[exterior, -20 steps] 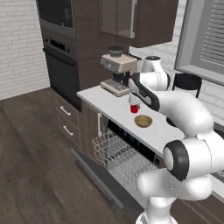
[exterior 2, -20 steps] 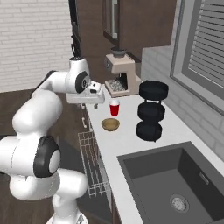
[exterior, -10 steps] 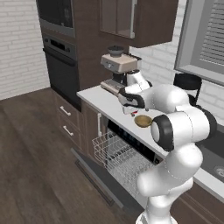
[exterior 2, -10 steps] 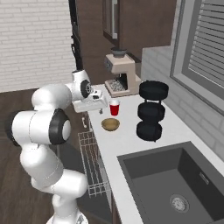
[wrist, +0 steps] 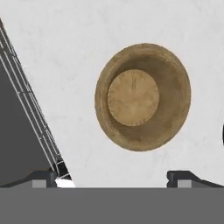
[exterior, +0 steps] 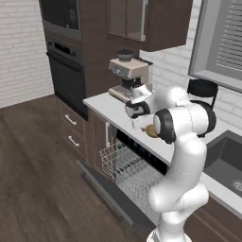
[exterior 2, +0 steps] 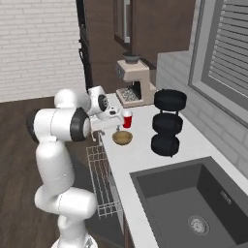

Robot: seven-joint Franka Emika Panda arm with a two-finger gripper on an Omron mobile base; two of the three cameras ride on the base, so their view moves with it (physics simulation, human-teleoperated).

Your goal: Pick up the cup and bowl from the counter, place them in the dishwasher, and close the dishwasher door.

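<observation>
The tan-brown bowl (wrist: 142, 96) lies upright on the light counter (wrist: 65, 48), just ahead of my open gripper (wrist: 116, 177), whose dark fingertips (wrist: 43, 177) stand wide apart with nothing between them. From the right base view, the gripper (exterior 2: 115, 125) hangs just above the counter's front edge, close beside the bowl (exterior 2: 122, 138), and the red cup (exterior 2: 127, 118) stands a little behind it. The arm hides the right part of the bowl (exterior: 151, 131) in the left base view. The dishwasher door (exterior: 97, 184) lies open and flat, with the white wire rack (exterior: 125, 165) pulled out over it.
A black three-tier stand (exterior 2: 167, 121) stands on the counter right of the bowl. A coffee machine (exterior 2: 133, 82) sits at the back, and a dark sink (exterior 2: 189, 203) lies nearer the base. The rack's wires (wrist: 26, 113) run along the counter edge beside my left fingertip.
The arm has folded in and swung the hand down from near the cup to just above the counter edge by the bowl. Cup and bowl have stayed put.
</observation>
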